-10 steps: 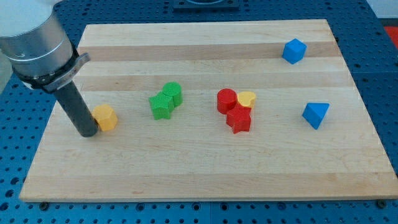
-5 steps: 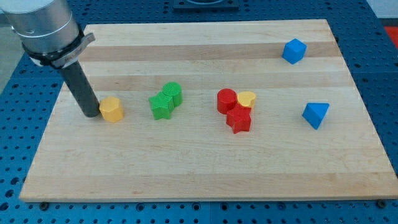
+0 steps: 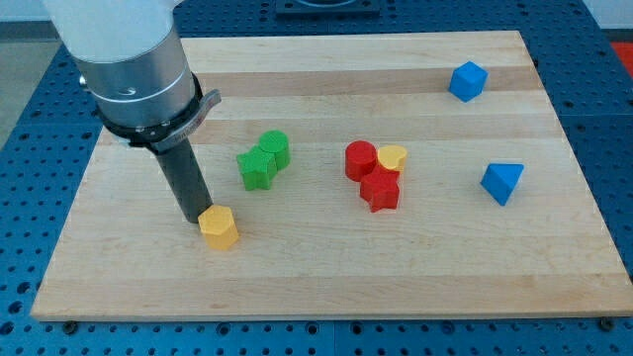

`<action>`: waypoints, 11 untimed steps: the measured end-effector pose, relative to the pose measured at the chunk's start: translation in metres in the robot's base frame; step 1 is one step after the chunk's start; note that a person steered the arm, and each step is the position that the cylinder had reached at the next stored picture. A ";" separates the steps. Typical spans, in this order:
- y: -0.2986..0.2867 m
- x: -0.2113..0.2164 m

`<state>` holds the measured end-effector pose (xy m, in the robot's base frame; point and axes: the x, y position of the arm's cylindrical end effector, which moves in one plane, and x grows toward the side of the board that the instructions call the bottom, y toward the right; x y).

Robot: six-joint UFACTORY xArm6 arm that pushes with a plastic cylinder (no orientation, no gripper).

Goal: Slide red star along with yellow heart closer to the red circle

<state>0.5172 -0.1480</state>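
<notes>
You'll find the red star (image 3: 380,190) a little to the view's right of the worktop's (image 3: 326,287) middle, packed into a tight cluster: the red circle (image 3: 360,160) touches it at its upper left and the yellow heart (image 3: 394,157) sits just above it, pressed against the circle's right side, so all three are already in contact. Moving outward to the view's left, you have two green blocks touching each other, a green star (image 3: 257,169) and a rounder green block (image 3: 276,147) just behind it toward the view's top. Further left and lower lies a single orange hexagonal block (image 3: 219,227). Your arm comes down from the view's top left as a wide grey cylinder (image 3: 134,64), ending in the dark rod (image 3: 184,181), which leans slightly down and to the right; my tip (image 3: 200,221) rests on the worktop right against the orange block's upper left side, well apart from the red and yellow cluster. There is no hand on this rig, only the rod, so nothing is held. On the view's right you see two blue blocks, well apart: a blue cube (image 3: 468,81) near the top edge and a blue triangular block (image 3: 502,182) lower down. That makes two red, one yellow, two green, one orange and two blue, eight blocks in all.
</notes>
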 end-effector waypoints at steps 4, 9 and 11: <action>-0.006 0.016; -0.026 0.026; 0.018 0.068</action>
<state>0.5848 -0.1302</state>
